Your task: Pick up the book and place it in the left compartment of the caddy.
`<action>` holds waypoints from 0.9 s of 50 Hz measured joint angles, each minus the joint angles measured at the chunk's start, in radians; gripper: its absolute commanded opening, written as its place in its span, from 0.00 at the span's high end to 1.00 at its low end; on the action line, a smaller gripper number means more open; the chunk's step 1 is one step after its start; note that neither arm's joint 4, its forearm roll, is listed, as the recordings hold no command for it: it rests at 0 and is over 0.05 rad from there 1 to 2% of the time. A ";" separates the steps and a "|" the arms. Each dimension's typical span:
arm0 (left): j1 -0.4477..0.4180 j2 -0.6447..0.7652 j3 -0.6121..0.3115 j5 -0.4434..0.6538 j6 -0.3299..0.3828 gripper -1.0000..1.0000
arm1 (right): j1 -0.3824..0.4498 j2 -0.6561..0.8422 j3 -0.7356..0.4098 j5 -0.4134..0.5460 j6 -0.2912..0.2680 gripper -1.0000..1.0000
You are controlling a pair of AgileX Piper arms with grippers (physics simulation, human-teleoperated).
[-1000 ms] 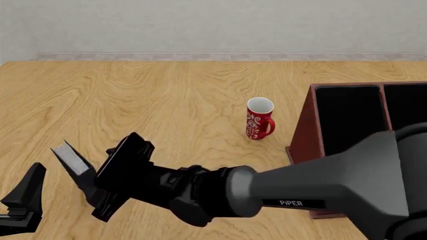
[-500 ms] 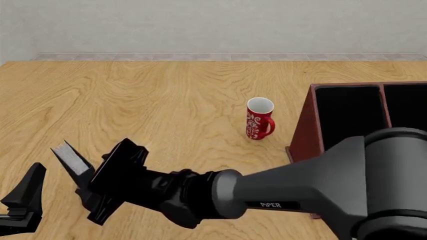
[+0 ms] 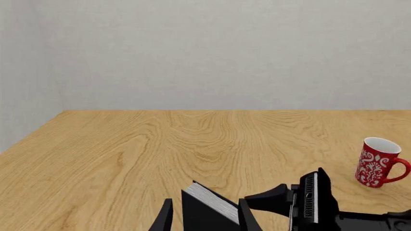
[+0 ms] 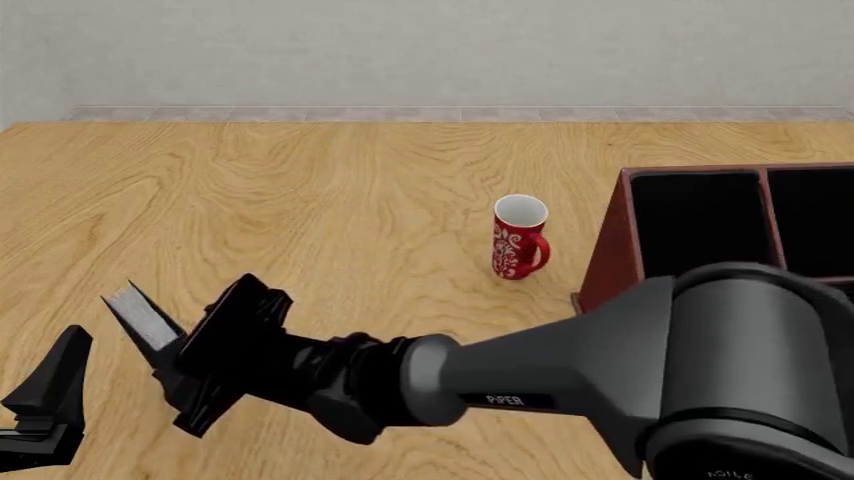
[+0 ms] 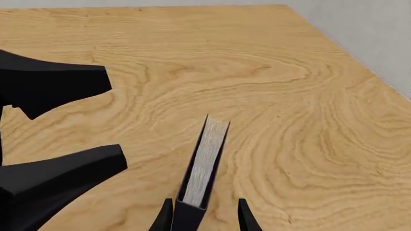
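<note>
The table (image 4: 307,200) was pale varnished wood with bold grain. The book (image 4: 140,318) had a matt black cover and grey-white paper edges. The red mug (image 4: 519,238) looked glazed; the caddy (image 4: 607,262) was smooth red-brown.

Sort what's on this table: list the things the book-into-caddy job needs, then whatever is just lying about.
Needed for the job:
- thick black hardcover book with grey-white page edges
- large dark red-brown caddy with black interior
- its left compartment
- right gripper, fingers short of the book

Just lying about:
- red mug with white pattern
</note>
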 measured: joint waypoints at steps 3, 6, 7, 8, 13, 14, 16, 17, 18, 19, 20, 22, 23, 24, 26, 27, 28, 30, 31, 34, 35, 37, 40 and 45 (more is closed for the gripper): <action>0.000 0.000 0.000 0.000 0.000 0.00 | 0.000 0.008 -0.009 0.003 0.002 0.00; 0.000 0.000 0.000 0.000 0.000 0.00 | 0.000 0.014 -0.016 0.004 0.003 0.00; 0.000 0.000 0.000 0.000 0.000 0.00 | 0.001 0.016 -0.017 0.004 0.004 1.00; 0.000 0.000 0.000 0.000 0.000 0.00 | 0.006 0.015 -0.018 0.003 0.014 1.00; 0.000 0.000 0.000 0.000 0.000 0.00 | 0.006 0.020 -0.009 -0.004 0.004 1.00; 0.000 0.000 0.000 0.000 0.000 0.00 | 0.007 0.020 -0.008 -0.006 0.002 1.00; 0.000 0.000 0.000 0.000 0.000 0.00 | 0.008 0.019 -0.005 -0.010 -0.003 1.00; 0.000 0.000 0.000 0.000 0.000 0.00 | 0.008 0.019 -0.002 -0.011 -0.005 1.00; 0.000 0.000 0.000 0.000 0.000 0.00 | 0.009 0.017 0.000 -0.013 -0.006 1.00; 0.000 0.000 0.000 0.000 0.000 0.00 | 0.009 0.017 0.002 -0.015 -0.008 1.00; 0.000 0.000 0.000 0.000 0.000 0.00 | 0.009 0.016 0.004 -0.017 -0.009 1.00; 0.000 0.000 0.000 0.000 0.000 0.00 | 0.008 0.014 0.009 -0.020 -0.010 1.00; 0.000 0.000 0.000 0.000 0.000 0.00 | 0.007 0.012 0.012 -0.022 -0.010 1.00; 0.000 0.000 0.000 0.000 0.000 0.00 | 0.006 0.011 0.014 -0.023 -0.011 1.00; 0.000 0.000 0.000 0.000 0.000 0.00 | 0.005 0.007 0.021 -0.025 -0.012 1.00; 0.000 0.000 0.000 0.000 0.000 0.00 | 0.004 0.005 0.023 -0.026 -0.013 1.00; 0.000 0.000 0.000 0.000 0.000 0.00 | 0.003 0.002 0.027 -0.026 -0.015 1.00; 0.000 0.000 0.000 0.000 0.000 0.00 | 0.000 -0.003 0.036 -0.026 -0.018 1.00; 0.000 0.000 0.000 0.000 0.000 0.00 | -0.002 -0.006 0.041 -0.026 -0.020 1.00; 0.000 0.000 0.000 0.000 0.000 0.00 | -0.007 -0.017 0.054 -0.025 -0.026 1.00; 0.000 0.000 0.000 0.000 0.000 0.00 | -0.009 -0.021 0.059 -0.025 -0.028 1.00; 0.000 0.000 0.000 0.000 0.000 0.00 | -0.013 -0.029 0.068 -0.024 -0.032 1.00; 0.000 0.000 0.000 0.000 0.000 0.00 | -0.020 -0.043 0.080 -0.020 -0.039 1.00; 0.000 0.000 0.000 0.000 0.000 0.00 | -0.029 -0.072 0.100 -0.011 -0.050 1.00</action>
